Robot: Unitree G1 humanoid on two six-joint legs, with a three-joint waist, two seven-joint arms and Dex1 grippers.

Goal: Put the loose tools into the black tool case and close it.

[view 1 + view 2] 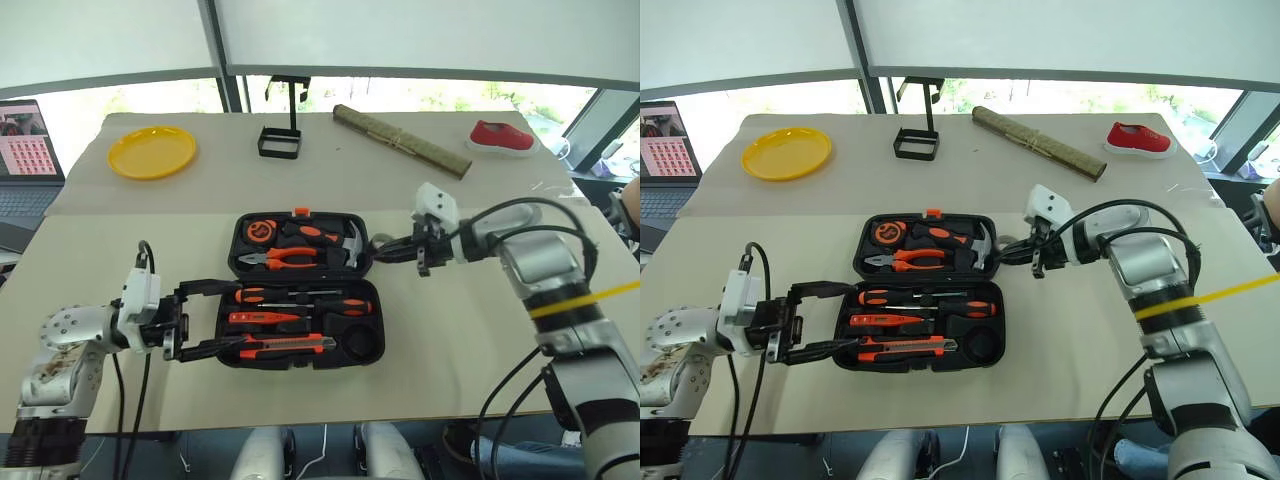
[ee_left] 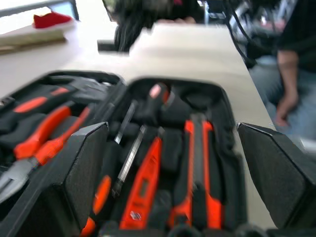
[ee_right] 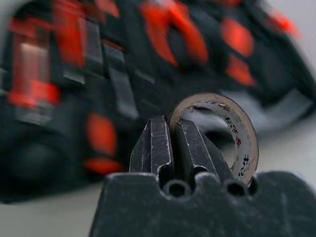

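Right wrist view, tape roll [image 3: 232, 129] pinched by right end effector [image 3: 170, 148], case blurred

Robot test lab or demonstration room: pale tabletop [image 1: 470, 340] before a long band of windows [image 1: 420, 95]; open laptop [image 1: 28, 150] at one side; unrelated props laid out, namely yellow plate [image 1: 151, 152], red shoe [image 1: 502, 136], rolled mat [image 1: 401, 140], black wire stand [image 1: 280, 135].
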